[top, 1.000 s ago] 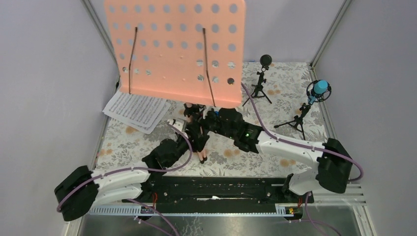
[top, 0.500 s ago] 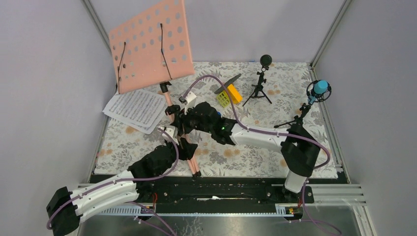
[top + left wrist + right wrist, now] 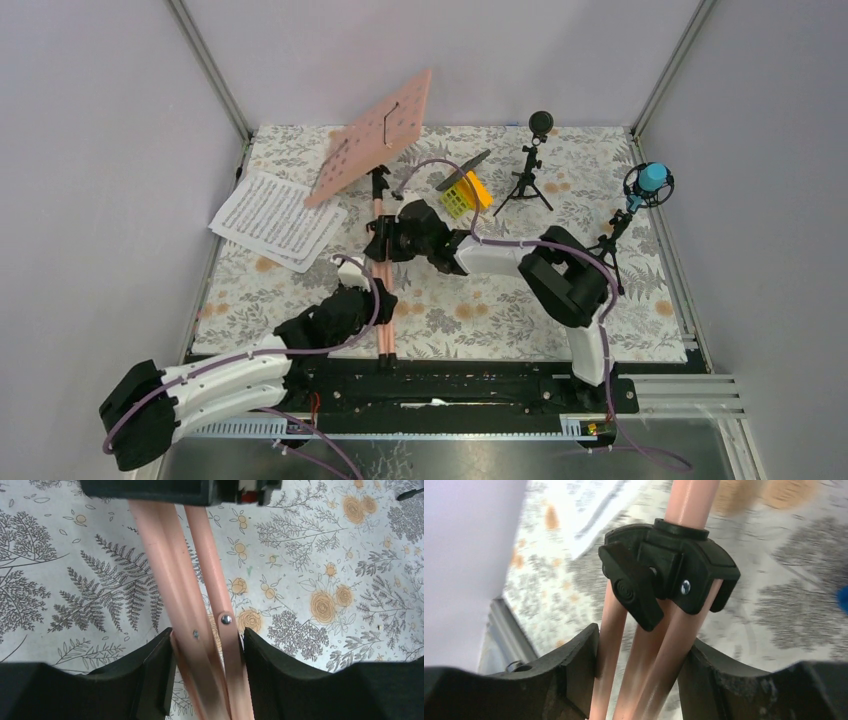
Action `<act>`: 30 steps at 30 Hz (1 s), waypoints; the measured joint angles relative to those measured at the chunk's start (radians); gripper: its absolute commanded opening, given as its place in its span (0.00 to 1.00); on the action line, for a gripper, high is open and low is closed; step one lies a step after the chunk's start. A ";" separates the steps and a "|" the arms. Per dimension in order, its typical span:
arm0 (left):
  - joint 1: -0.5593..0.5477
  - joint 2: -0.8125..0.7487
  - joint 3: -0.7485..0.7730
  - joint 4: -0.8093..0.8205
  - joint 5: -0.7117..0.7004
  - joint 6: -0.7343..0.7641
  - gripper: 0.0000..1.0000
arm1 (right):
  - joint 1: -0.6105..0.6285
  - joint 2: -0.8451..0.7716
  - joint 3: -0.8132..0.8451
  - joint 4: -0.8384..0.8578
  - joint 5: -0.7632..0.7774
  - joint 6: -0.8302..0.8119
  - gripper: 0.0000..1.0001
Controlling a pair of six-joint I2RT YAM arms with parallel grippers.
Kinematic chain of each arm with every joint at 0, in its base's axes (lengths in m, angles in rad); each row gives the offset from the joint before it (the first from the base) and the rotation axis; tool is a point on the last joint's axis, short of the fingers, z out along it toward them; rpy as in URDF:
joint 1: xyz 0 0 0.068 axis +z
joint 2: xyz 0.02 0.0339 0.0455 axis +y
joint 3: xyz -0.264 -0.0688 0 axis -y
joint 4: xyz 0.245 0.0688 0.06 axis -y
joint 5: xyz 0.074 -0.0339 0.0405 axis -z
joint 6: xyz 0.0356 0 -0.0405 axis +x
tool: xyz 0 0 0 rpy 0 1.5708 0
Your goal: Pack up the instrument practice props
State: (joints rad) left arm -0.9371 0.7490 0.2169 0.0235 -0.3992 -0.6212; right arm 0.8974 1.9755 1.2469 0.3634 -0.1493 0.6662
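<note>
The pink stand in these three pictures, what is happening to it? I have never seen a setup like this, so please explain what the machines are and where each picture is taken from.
These are two robot arms bolted at the near edge of a table with a flowered cover. The wide picture looks down from above and behind them. The other two pictures come from small cameras on the wrists, so each shows its own hand up close. The left hand and the right hand both clamp the folded legs of the pink music stand, which is tilted over. The left hand grips nearer the feet. On the table are white sheet music, a black mic and a blue mic on small tripods, and a yellow-green block.
</note>
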 measured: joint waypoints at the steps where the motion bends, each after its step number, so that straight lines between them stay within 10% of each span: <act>1: 0.016 0.023 0.006 0.016 0.015 0.008 0.00 | -0.012 0.027 0.010 -0.010 0.002 0.007 0.00; 13: 0.325 0.273 0.106 0.178 0.231 0.091 0.00 | -0.143 0.271 0.218 -0.064 -0.121 0.047 0.00; 17: 0.401 0.375 0.149 0.225 0.292 0.111 0.03 | -0.145 0.318 0.322 -0.152 -0.137 0.045 0.24; 25: 0.425 0.348 0.183 0.188 0.377 0.125 0.73 | -0.147 0.360 0.444 -0.236 -0.121 -0.048 0.98; 30: 0.425 0.188 0.229 0.065 0.333 0.131 0.96 | -0.178 0.297 0.420 -0.224 -0.005 -0.228 1.00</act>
State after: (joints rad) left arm -0.5121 0.9367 0.4454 0.0883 -0.0658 -0.4904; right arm 0.7193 2.2726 1.6672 0.1390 -0.1539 0.4385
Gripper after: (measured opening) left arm 0.870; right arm 0.993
